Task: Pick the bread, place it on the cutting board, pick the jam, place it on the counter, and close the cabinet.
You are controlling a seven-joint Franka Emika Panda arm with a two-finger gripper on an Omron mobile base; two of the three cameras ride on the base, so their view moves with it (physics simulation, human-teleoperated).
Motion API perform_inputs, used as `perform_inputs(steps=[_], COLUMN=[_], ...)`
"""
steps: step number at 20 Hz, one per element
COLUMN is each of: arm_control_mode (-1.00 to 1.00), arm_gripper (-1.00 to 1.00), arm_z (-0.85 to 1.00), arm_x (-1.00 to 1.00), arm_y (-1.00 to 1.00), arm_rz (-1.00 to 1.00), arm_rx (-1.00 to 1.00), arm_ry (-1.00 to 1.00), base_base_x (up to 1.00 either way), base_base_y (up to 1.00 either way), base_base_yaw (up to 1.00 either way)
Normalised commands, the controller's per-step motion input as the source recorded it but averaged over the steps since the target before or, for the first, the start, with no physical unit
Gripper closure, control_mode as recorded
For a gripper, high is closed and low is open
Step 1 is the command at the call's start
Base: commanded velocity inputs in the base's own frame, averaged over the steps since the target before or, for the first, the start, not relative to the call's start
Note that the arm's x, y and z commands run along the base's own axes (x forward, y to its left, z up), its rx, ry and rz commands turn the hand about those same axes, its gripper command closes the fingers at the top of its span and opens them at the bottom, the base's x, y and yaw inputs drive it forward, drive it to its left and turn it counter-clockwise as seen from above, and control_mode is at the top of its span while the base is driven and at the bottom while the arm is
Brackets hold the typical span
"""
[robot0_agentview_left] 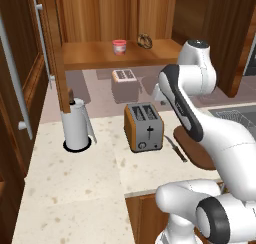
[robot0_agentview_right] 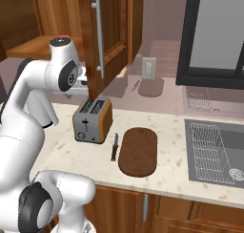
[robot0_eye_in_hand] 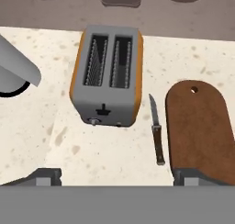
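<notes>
On the shelf of the open cabinet (robot0_agentview_left: pixel 90 57) stand the small red jam (robot0_agentview_left: pixel 119 46) and, to its right, the dark knotted bread (robot0_agentview_left: pixel 145 40). The dark oval cutting board (robot0_agentview_right: pixel 138 151) lies on the counter (robot0_agentview_right: pixel 171 127) right of the toaster; the arm hides part of the cutting board (robot0_agentview_left: pixel 196 152) in the left base view. My gripper (robot0_eye_in_hand: pixel 118 178) hangs open above the counter (robot0_eye_in_hand: pixel 105 145), looking down, its fingertips (robot0_eye_in_hand: pixel 46 176) wide apart with nothing between them. The cutting board (robot0_eye_in_hand: pixel 199 126) is to its right.
An orange and grey toaster (robot0_eye_in_hand: pixel 108 76) stands mid-counter with a knife (robot0_eye_in_hand: pixel 157 131) between it and the board. A white cylinder (robot0_agentview_left: pixel 76 124) stands to the left below the open cabinet door (robot0_agentview_left: pixel 55 53). A sink (robot0_agentview_right: pixel 217 146) lies at the right.
</notes>
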Motion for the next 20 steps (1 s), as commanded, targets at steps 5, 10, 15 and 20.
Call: perform_inputs(steps=[5, 10, 15, 20], arm_control_mode=[-1.00, -1.00, -1.00, -1.00], arm_gripper=[-1.00, -1.00, -1.00, -1.00], arm_z=[0.20, 0.27, 0.29, 0.28], arm_x=[-0.05, -0.14, -0.31, -0.32], arm_y=[0.00, 0.00, 0.04, 0.10], arm_rz=[0.00, 0.00, 0.02, 0.05], arm_rx=[0.00, 0.00, 0.00, 0.00], arm_ry=[-0.10, -0.13, -0.17, -0.18], base_base_x=[0.00, 0.00, 0.00, 0.00], base_base_y=[0.00, 0.00, 0.00, 0.00], base_base_yaw=[0.00, 0.00, 0.00, 0.00])
